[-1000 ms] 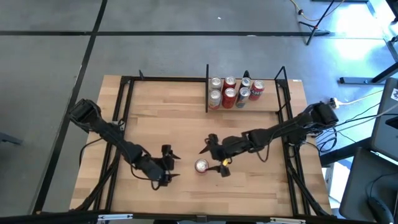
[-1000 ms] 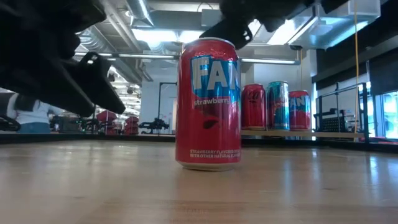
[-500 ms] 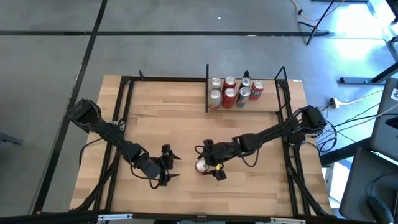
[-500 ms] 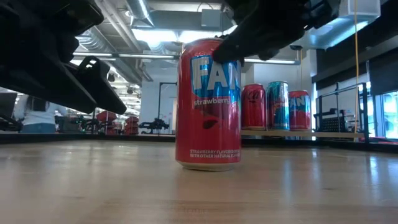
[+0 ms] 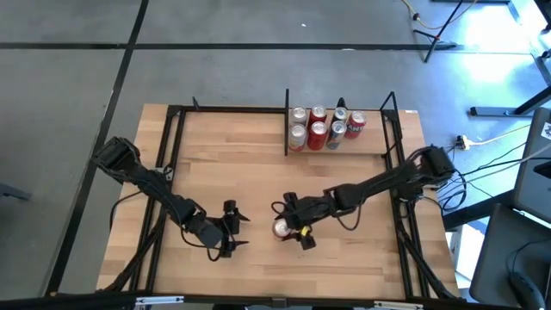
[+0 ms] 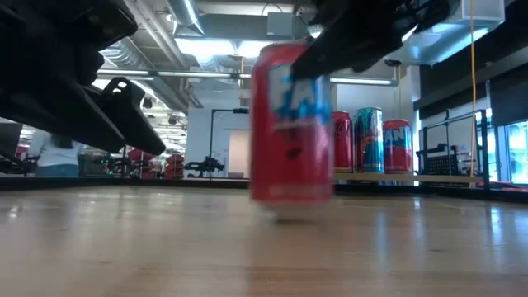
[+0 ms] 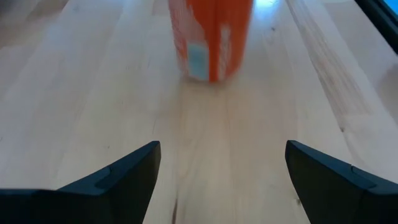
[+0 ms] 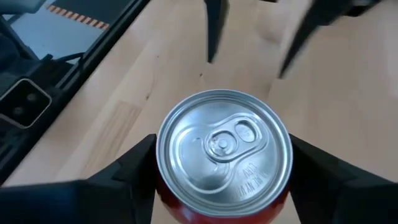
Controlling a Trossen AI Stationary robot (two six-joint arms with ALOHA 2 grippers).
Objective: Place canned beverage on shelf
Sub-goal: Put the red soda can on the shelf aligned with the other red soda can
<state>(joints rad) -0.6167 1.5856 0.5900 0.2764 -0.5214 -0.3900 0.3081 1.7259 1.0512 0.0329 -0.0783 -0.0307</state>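
A red canned beverage (image 5: pixel 281 228) stands upright on the wooden table, about midway from left to right and toward the near edge. It shows blurred in the low view (image 6: pixel 290 124). My right gripper (image 5: pixel 289 226) reaches in from the table's right and is shut on its top part. My left gripper (image 5: pixel 238 231) hangs open just left of the can, fingers (image 7: pixel 124 177) apart with nothing between them. The can (image 7: pixel 211 37) shows ahead of them. The shelf (image 5: pixel 372 148) stands at the far right with several cans on it. My right gripper pinches the can's upper side wall (image 8: pixel 160 190) just under the rim, one finger (image 8: pixel 127 177) on each side. The fingers slant down from the table's right. The can is upright, and its bottom looks just off the table in the low view.
A black metal frame (image 5: pixel 172 138) runs around the tabletop. The shelf's dark divider (image 5: pixel 287 120) stands left of the shelved cans (image 5: pixel 325 127). Bare wood (image 5: pixel 344 258) lies between the held can and the shelf, and along the near edge.
My right gripper has come down and toward the table's left, its fingers dropping to either side of the can's top and taking hold. The can, still at first, now shows blurred, shifted a little toward the table's right and slightly raised.
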